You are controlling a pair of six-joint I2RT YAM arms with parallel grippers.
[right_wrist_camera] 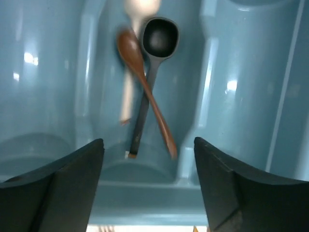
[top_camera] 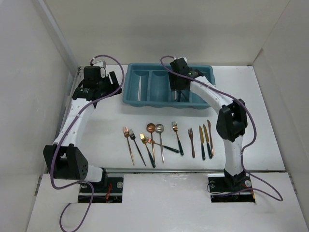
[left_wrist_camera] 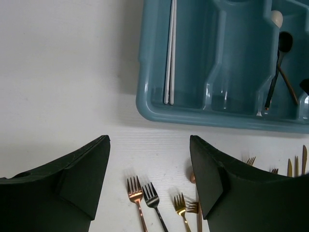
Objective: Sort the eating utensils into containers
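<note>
**A:** Where are the spoons?

**B:** In the teal tray (top_camera: 145, 103), in the third compartment (right_wrist_camera: 186, 82) from the left. The black spoon (right_wrist_camera: 160, 36) lies lengthwise and the white spoon (right_wrist_camera: 140, 7) is just left of it. The brown spoon (right_wrist_camera: 131, 49) crosses the black one's handle and looks blurred in the right wrist view.

**A:** Is the right gripper holding any of them?

**B:** No. The right gripper (right_wrist_camera: 147, 145) hangs over that compartment with its fingers spread and nothing between them. None of the three spoons touches a finger.

**A:** And the arms?

**B:** The right arm (top_camera: 231, 121) rises from its base at the near right, bends, and reaches far and left to the tray, wrist pointing down. The left arm (top_camera: 72, 116) runs from the near left along the table's left edge. The left gripper (left_wrist_camera: 148, 140) is also released and empty. It sits over the white table (top_camera: 270, 121), just near of the tray's near left corner.

**A:** What else is in the tray?

**B:** Two long white pieces (left_wrist_camera: 169, 53) lie in the leftmost compartment. I can't tell what they are.

**A:** How much room is there to move?

**B:** The tray sits at the far middle of the table. The row of utensils (top_camera: 161, 142) lies in the near middle, with forks at the left, two spoons in the centre and knives at the right. A band of bare table separates the row from the tray's near rim, and wider bare stretches lie to the right and left of the row. White walls (top_camera: 29, 96) close the left, far and right sides.
</note>
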